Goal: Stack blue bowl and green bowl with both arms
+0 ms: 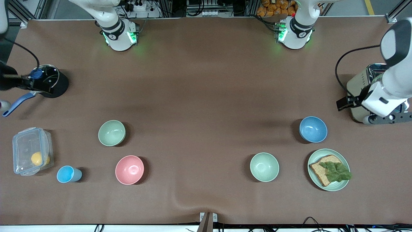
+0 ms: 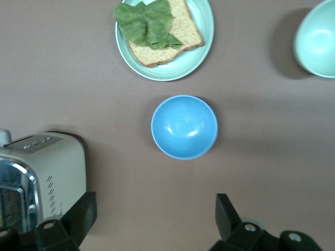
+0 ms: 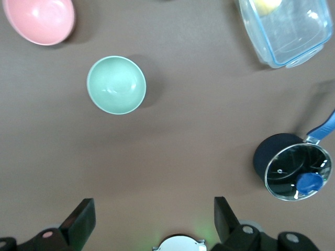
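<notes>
Your left gripper [image 2: 154, 222], jaws spread, hangs beside the toaster [image 2: 36, 178], near the round matte blue bowl [image 2: 184, 127]; your right gripper [image 3: 152, 222], released, waits near the smooth green bowl [image 3: 116, 84].

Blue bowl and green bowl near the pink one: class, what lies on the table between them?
In the front view, only bare brown table lies between the blue bowl and the green bowl.

This looks like a robot lab, set up like a pretend kitchen. Two white robot arms are bolted at one edge of a big desk [image 1: 206, 80] with a brown cover. Metal frames, plug strips and lots of cables sit past that edge. On the desk are kitchen things: a toaster [image 1: 363, 90], a pot [image 1: 48, 80], bowls and a plate [image 1: 328, 185] with bread.
</notes>
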Action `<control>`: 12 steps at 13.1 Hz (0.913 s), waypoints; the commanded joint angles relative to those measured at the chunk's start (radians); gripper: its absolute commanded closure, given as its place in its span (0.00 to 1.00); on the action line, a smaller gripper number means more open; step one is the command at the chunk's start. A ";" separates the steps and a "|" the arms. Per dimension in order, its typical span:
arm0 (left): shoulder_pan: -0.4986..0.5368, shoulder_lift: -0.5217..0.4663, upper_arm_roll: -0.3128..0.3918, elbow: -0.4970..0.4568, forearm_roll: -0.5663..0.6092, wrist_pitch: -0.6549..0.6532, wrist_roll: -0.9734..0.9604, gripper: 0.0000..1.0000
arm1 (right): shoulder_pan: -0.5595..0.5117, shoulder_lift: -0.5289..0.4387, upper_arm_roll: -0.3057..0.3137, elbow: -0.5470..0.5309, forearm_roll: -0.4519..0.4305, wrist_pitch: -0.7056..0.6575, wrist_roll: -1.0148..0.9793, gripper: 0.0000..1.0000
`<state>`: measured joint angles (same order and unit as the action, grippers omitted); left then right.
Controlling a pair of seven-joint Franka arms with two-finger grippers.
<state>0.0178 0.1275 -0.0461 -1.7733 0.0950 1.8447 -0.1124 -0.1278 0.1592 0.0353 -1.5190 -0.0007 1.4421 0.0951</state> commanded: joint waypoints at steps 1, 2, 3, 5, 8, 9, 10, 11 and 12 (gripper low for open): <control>0.022 -0.019 -0.009 -0.177 0.011 0.178 -0.006 0.00 | -0.047 0.126 0.006 0.016 0.005 0.068 0.014 0.00; 0.024 -0.003 -0.009 -0.208 0.012 0.226 -0.006 0.00 | -0.077 0.179 0.006 0.013 0.008 0.111 0.015 0.00; 0.039 0.024 -0.009 -0.224 0.012 0.257 -0.006 0.00 | -0.108 0.239 0.008 0.013 0.030 0.156 0.015 0.00; 0.072 0.101 -0.009 -0.233 0.012 0.333 -0.006 0.00 | -0.151 0.296 0.006 0.000 0.149 0.198 0.015 0.00; 0.105 0.207 -0.009 -0.229 0.012 0.428 -0.006 0.00 | -0.144 0.315 0.008 -0.131 0.199 0.402 0.064 0.00; 0.108 0.231 -0.009 -0.226 0.012 0.441 -0.006 0.00 | -0.132 0.318 0.009 -0.188 0.200 0.500 0.107 0.00; 0.109 0.253 -0.009 -0.222 0.011 0.445 -0.006 0.00 | -0.110 0.321 0.009 -0.231 0.202 0.579 0.130 0.00; 0.109 0.268 -0.009 -0.219 0.011 0.449 -0.006 0.00 | -0.098 0.330 0.009 -0.256 0.214 0.627 0.153 0.00; 0.111 0.277 -0.009 -0.218 0.011 0.453 -0.006 0.00 | -0.081 0.342 0.009 -0.266 0.249 0.661 0.167 0.00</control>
<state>0.1200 0.3866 -0.0468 -2.0104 0.0950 2.2920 -0.1139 -0.2336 0.5072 0.0438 -1.7372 0.1956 2.0396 0.2209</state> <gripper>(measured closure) 0.000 0.000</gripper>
